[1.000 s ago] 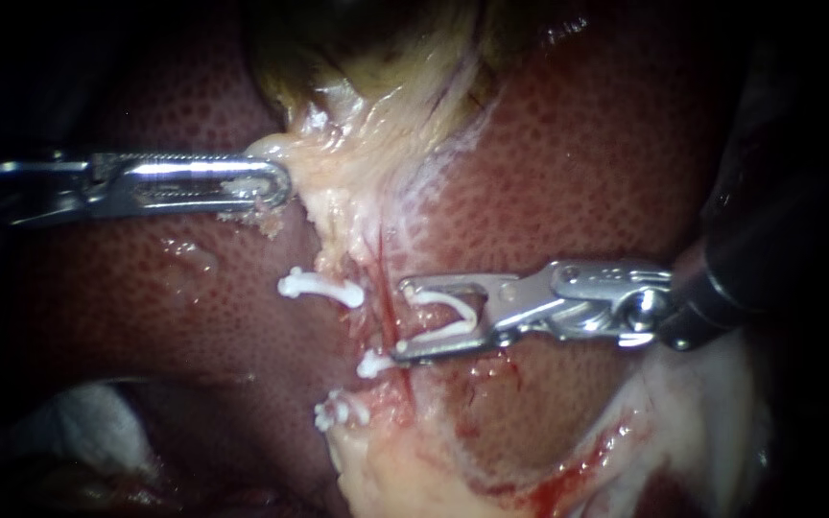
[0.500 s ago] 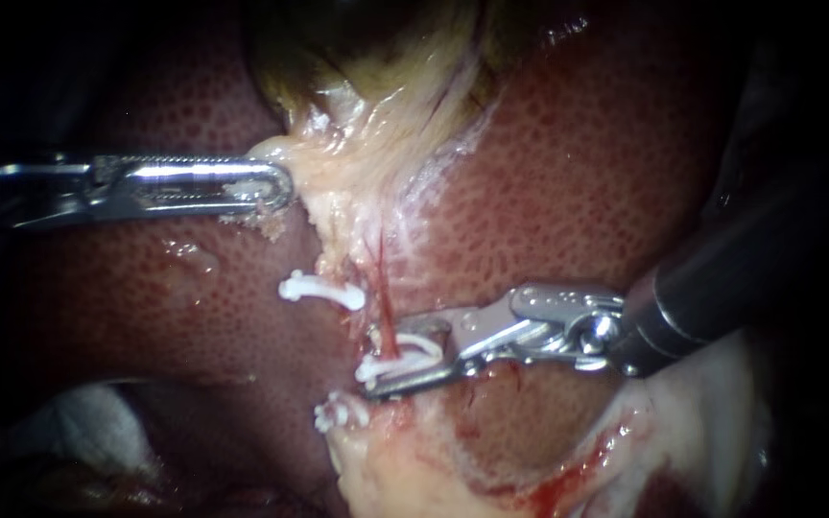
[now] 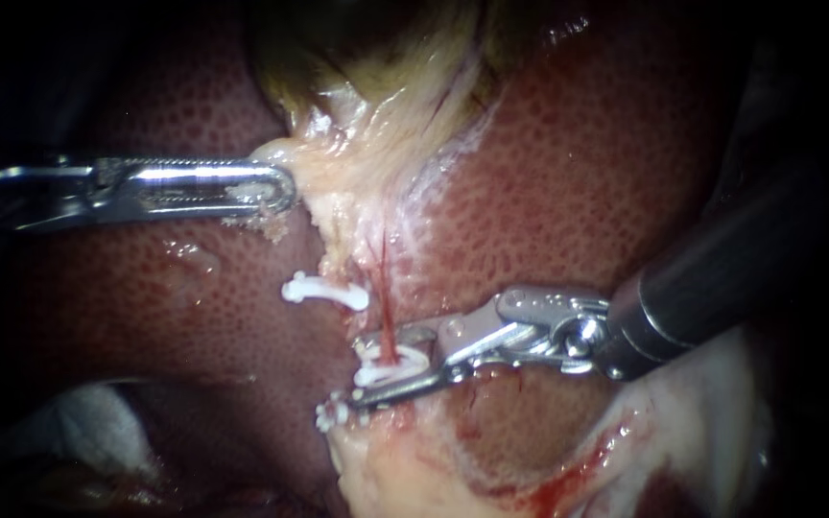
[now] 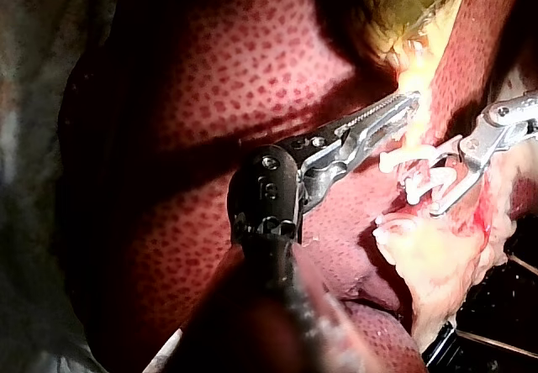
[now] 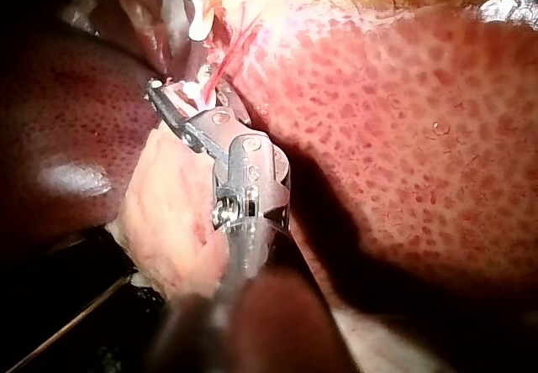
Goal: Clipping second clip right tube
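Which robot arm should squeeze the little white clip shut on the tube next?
Right. The right tool holds the white clip around the tube; the left tool grips pale tissue higher up, apart from it.

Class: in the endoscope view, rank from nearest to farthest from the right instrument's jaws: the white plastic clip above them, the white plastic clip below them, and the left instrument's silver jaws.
1. Lower white clip: just below the right instrument, whose jaws grip a third clip.
2. Upper white clip: above, slightly left.
3. Left instrument: farthest, upper left, jaws shut on pale tissue.
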You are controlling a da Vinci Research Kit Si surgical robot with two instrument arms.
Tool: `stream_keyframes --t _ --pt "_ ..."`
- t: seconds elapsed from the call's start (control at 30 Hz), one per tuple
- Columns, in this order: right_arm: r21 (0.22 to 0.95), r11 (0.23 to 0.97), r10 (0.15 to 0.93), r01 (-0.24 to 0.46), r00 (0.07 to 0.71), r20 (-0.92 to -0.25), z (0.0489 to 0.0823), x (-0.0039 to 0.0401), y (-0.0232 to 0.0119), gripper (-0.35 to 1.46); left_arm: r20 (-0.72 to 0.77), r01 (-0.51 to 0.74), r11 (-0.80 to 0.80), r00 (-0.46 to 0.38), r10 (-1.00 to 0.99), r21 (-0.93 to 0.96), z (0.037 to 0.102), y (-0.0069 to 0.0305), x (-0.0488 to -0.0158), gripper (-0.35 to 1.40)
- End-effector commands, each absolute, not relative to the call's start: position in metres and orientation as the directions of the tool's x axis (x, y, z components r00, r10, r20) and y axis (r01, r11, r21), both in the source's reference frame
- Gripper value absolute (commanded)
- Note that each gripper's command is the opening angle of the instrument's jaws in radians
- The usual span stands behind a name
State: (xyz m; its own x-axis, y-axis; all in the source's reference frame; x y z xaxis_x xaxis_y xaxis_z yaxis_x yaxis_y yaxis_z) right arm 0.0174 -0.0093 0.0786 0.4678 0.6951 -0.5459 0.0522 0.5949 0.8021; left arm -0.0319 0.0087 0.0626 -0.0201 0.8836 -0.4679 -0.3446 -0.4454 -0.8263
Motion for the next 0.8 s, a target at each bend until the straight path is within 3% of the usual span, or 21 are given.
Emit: stream_keyframes --t 0.03,0.27,0.43,0.8 --pt "0.81 0.585 0.706 0.039 0.466 -0.533 0.0785 0.0173 -0.0092 0.14 -0.468 -0.345 -0.445 -0.02 0.884 -0.826 0.0626 0.0087 -0.0319 -0.35" --pt "0.863 0.506 0.765 -0.006 0.465 -0.446 0.0792 0.0166 -0.0086 -0.35 -0.468 -0.345 -0.445 -0.02 0.883 -0.826 0.0627 0.0087 -0.0319 -0.35" --pt "0.878 0.478 0.782 -0.021 0.464 -0.415 0.0794 0.0162 -0.0084 -0.35 -0.468 -0.345 -0.446 -0.02 0.883 -0.826 0.0627 0.0087 -0.0319 -0.35" --pt "0.878 0.478 0.781 -0.018 0.466 -0.416 0.079 0.016 -0.0087 -0.35 -0.468 -0.345 -0.446 -0.02 0.883 -0.826 0.0627 0.0087 -0.0319 -0.35"
